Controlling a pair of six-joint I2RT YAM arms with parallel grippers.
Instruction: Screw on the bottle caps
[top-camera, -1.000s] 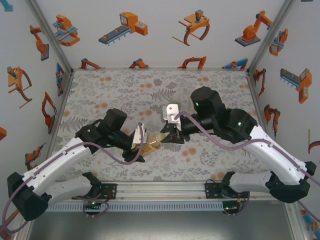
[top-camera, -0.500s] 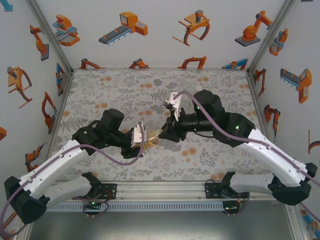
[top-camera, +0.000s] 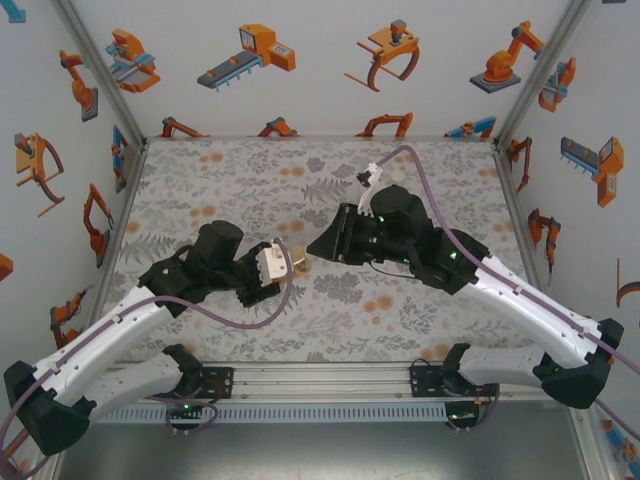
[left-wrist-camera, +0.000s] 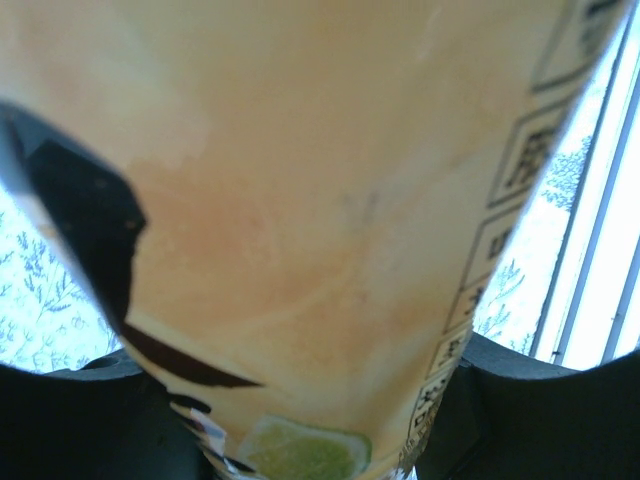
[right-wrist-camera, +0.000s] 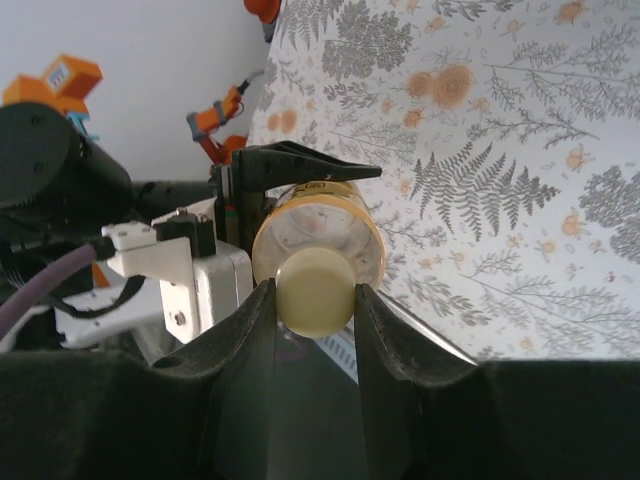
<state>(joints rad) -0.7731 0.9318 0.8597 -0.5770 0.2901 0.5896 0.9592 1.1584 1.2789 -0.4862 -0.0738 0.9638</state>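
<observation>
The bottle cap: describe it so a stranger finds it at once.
Over the floral table, the left gripper holds an amber bottle sideways. The right gripper pinches the cap at its mouth. It is the small pale-yellow disc, far smaller than the bottle.

Left arm (top-camera: 110, 335) and right arm (top-camera: 520, 300) show white links, black joint housings and mauve cables (top-camera: 425, 195); right arm carries green indicator lights (top-camera: 452, 256), right hand (right-wrist-camera: 312, 292) black fingers (right-wrist-camera: 240, 340).

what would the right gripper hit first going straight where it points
Probably the amber bottle in the left gripper: the right gripper holds a cap facing its top, gap unclear.
</observation>
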